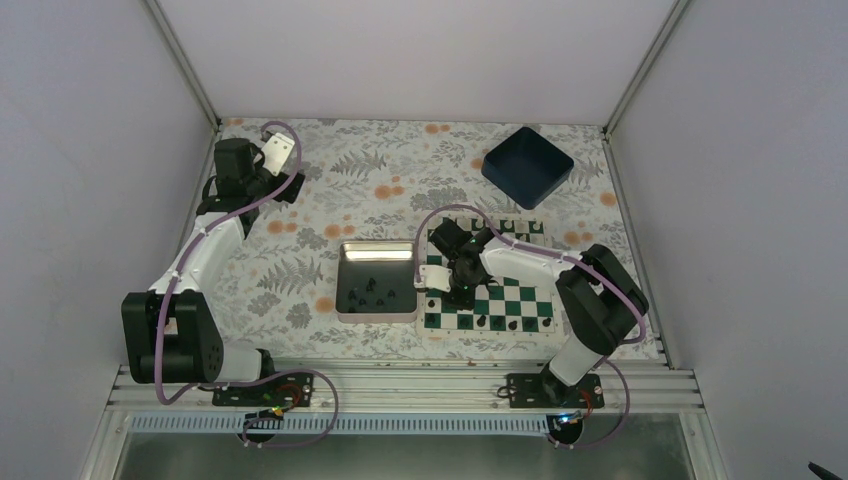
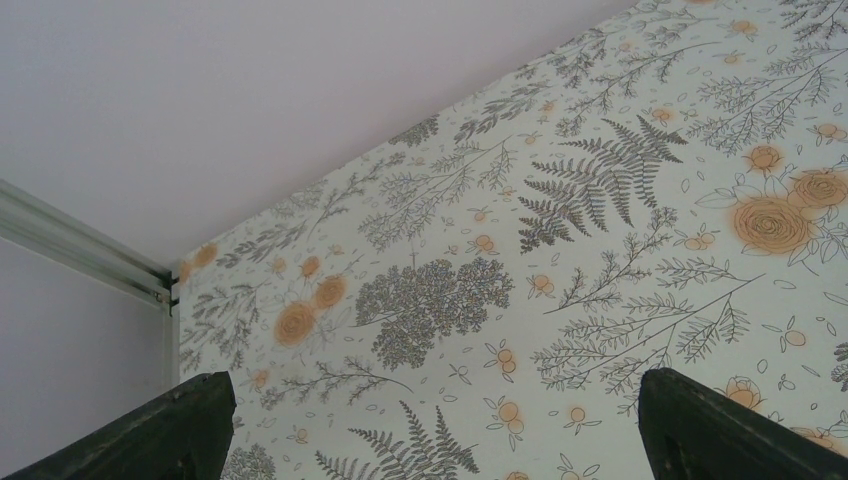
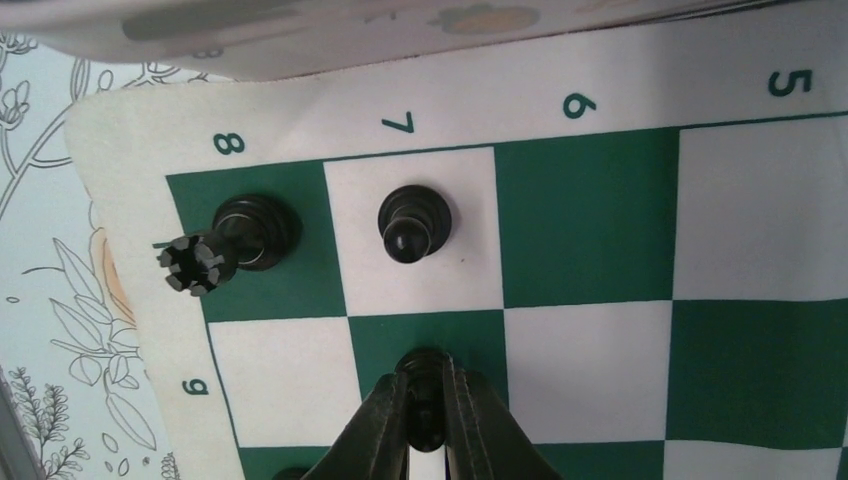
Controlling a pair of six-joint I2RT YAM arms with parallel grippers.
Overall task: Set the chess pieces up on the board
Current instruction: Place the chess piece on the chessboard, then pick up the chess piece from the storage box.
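Looking down from the overhead camera, you see the desk point(image 1: 330, 190) covered by a pale cloth printed with grey ferns and orange flowers. Plain pale walls point(image 1: 420, 50) close it in on three sides. Bare metal posts point(image 1: 180, 60) rise at the two far corners, and a ribbed metal rail point(image 1: 400, 385) runs along the near edge where both arms are bolted.

The board point(image 1: 515, 297) lies flat on the cloth, green and white, with a thin white border that carries numbers. Touching the board's left edge in the overhead view sits a shiny tin point(image 1: 378, 252) with several dark figures inside. Beyond the board's far edge, close to it, a dark blue bin point(image 1: 527, 165) rests at an angle.

Your right claw point(image 3: 425, 385) hangs low over the board and is clamped on a black piece point(image 3: 425, 372) that stands on a green square, one square in from the border. Two more chess pieces point(image 3: 413, 225) stand beside the border near the board's corner, on the squares marked 8 and 7. A few others line the board's near and far edges.

Your left claw point(image 2: 435, 385) is well away from the board, up near the far left corner of the desk. Its fingers point(image 2: 180, 430) are spread wide and hold nothing, with only patterned cloth and wall between them.
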